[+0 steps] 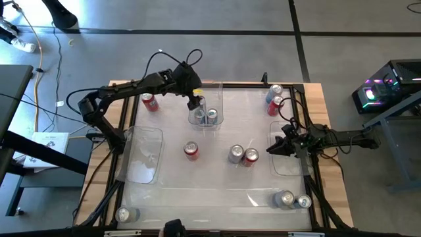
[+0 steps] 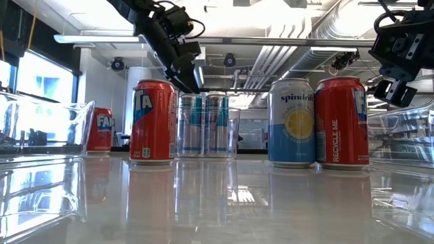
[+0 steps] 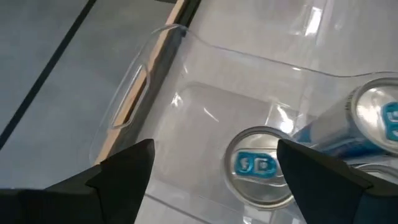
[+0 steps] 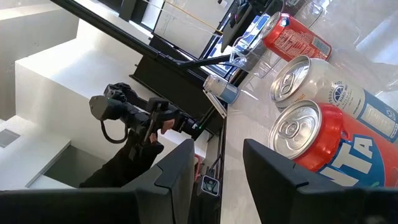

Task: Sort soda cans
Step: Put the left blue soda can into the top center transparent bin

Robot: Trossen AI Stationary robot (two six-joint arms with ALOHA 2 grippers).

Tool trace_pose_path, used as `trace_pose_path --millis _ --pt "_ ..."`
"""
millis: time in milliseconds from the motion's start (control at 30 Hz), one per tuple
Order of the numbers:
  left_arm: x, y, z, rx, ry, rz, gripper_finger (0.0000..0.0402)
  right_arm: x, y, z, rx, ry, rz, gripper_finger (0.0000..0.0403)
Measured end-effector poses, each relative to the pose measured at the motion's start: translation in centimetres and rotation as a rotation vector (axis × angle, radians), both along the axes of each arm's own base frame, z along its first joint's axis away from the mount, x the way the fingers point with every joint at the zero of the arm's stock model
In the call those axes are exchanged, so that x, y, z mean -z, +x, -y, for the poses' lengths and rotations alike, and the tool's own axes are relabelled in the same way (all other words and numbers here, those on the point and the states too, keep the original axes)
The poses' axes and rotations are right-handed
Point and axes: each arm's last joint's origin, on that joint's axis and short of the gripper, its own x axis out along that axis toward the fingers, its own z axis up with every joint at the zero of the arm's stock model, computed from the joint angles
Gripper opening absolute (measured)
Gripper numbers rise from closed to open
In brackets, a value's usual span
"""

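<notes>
— Silver cans with blue tabs stand together in the small clear bin [image 1: 205,122] at the far middle of the table. Why is your left gripper [image 1: 193,103] above it?

— I judge that I am sorting the silver-blue cans [image 1: 212,116] into this bin. My left fingers [image 3: 124,171] are spread wide and hold nothing. One can [image 3: 260,165] stands upright in the bin, just below and between them, not touching.

— And the red cans?

— They are apart on the table: one red can [image 1: 191,151] near the middle, another red can [image 1: 149,101] beside my left arm.

— Your right gripper [image 1: 276,147]?

— It waits over the right side bin [image 1: 289,164], partly closed, with nothing between the fingers [image 4: 277,177]. A red can and a white-blue can [image 4: 323,87] lie ahead of it.
</notes>
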Motion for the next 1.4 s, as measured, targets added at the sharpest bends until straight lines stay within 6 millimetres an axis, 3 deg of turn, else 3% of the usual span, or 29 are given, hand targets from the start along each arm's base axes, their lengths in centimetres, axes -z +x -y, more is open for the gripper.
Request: trace_pose_path --millis 267,700,1400 --pt "0.5 -0.2 -0.6 -0.048 -0.096 0.03 0.0354 0.0 0.0 0.0 0.0 0.0 0.0 0.0132" --pt "1.0 0.7 1.1 -0.223 -0.052 0.014 0.0354 0.0 0.0 0.0 0.0 0.0 0.0 0.0132" --pt "2.1 1.4 2.1 -0.388 -0.157 0.037 0.0354 0.0 0.0 0.0 0.0 0.0 0.0 0.0132"
